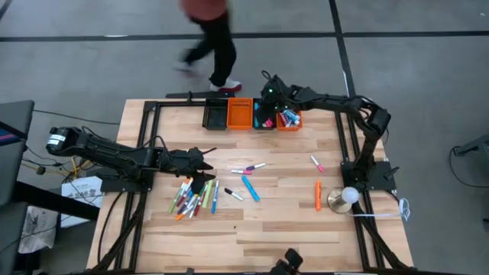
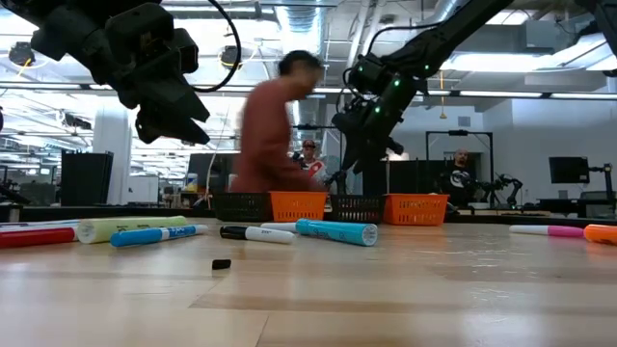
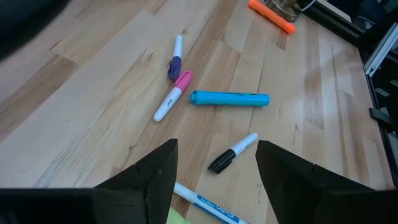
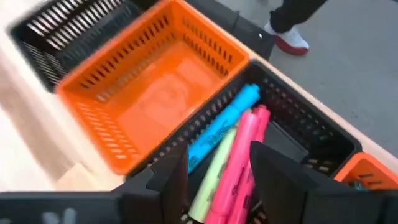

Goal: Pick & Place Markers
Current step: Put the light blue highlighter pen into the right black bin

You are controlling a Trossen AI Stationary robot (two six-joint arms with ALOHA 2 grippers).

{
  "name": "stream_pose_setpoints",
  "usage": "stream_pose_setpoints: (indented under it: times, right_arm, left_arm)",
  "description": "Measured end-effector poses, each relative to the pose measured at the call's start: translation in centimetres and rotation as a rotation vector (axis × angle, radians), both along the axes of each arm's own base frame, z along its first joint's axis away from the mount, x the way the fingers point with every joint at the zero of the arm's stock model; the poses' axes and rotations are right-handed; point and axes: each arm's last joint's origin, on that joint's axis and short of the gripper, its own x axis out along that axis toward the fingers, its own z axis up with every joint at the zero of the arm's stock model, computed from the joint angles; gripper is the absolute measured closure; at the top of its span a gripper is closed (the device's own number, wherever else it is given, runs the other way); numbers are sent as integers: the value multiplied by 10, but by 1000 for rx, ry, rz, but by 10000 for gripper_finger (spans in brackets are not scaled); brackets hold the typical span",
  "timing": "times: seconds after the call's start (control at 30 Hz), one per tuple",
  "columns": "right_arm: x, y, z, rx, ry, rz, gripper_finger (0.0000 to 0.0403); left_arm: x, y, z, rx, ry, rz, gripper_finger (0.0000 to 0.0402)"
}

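- The big light wooden table (image 1: 252, 229) shows whole only in the high view, with four small bins in a row at its far edge.
- Only the low view shows the room behind, where a blurred person in a red top (image 2: 275, 135) walks by.
- The left gripper (image 1: 205, 163) hangs over the table near the loose pile of mixed-colour markers (image 1: 192, 197). Its wrist view shows its claw part open and holding nothing, above a fat light-blue marker (image 3: 229, 98).
- The right gripper (image 1: 267, 98) is over the bins. Its wrist view looks inside most closely: the claw is parted and empty, above the black mesh bin (image 4: 298, 134) with blue, pink and yellow-green markers in it, beside an orange mesh bin (image 4: 152, 93).
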Motion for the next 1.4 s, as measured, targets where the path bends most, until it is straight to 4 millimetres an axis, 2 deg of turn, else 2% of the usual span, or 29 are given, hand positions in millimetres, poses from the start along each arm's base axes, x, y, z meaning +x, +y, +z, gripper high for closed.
stream_pose_setpoints:
  times: [0.13, 0.23, 0.33, 0.47, 0.6, 0.87, 1.03, 1.27, 1.4]
  right_arm:
    - [1, 24, 18, -6, 1, 60, 235]
    - [6, 56, 29, -15, -15, 144, 238]
    - [14, 96, 29, -3, -18, 241, 242]
    - [26, 155, 19, -1, -45, 339, 247]
    - [32, 209, -4, -84, -17, 356, 254]
    - [34, 287, -38, -242, 26, 323, 271]
    - [37, 316, -62, -258, 16, 345, 275]
    - [39, 317, -68, -180, -17, 267, 261]
    - [39, 318, -84, -149, 19, 229, 236]
  left_arm:
    - [0, 0, 0, 0, 0, -1, 188]
    - [0, 0, 0, 0, 0, 0, 188]
    - [0, 0, 0, 0, 0, -1, 188]
    - [0, 0, 0, 0, 0, -1, 188]
    - [0, 0, 0, -3, 0, 1, 188]
    - [0, 0, 0, -3, -3, 2, 188]
    - [0, 0, 0, -10, -3, 6, 188]
    - [-2, -12, 0, -30, -6, -19, 188]
    - [-5, -25, 1, 19, -17, -22, 188]
